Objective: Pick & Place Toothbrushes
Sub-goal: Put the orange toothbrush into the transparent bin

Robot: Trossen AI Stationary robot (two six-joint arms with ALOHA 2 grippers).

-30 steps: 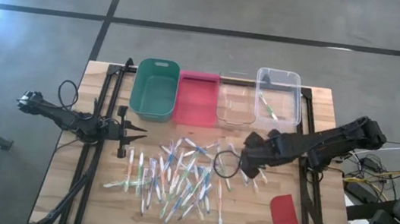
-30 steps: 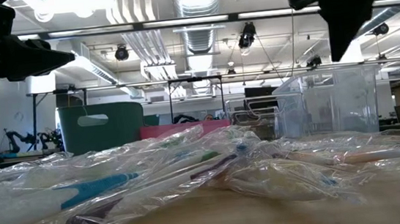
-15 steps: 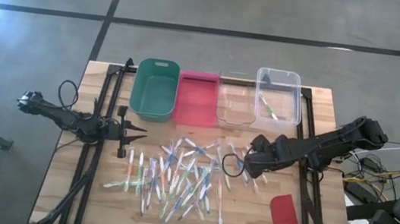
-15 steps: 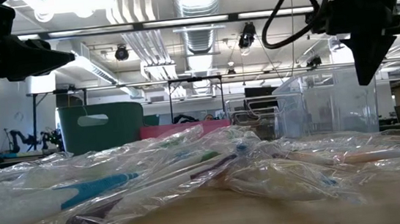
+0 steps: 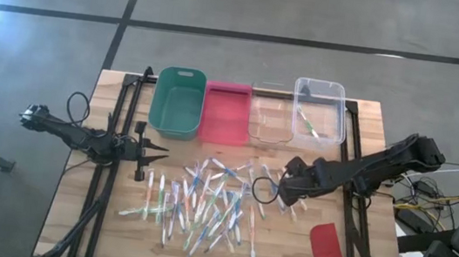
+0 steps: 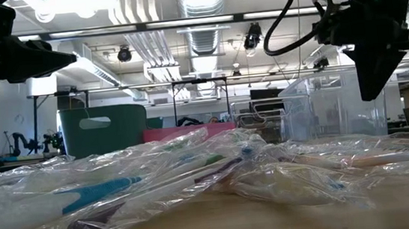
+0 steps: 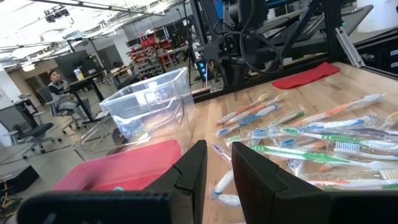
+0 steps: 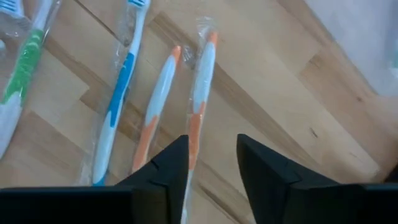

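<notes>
My right gripper hangs part-open and empty, its fingers straddling an orange toothbrush at the pile's edge nearest the red lid. That alignment suits a pinch across the handle.

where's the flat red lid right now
In the high view, the flat red plastic lid lies alone at the table's near right corner, just beyond the scattered toothbrushes.

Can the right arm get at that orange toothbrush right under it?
Probably yes: the right gripper hangs open straight above the orange toothbrush, which lies on bare wood with nothing across it.
</notes>
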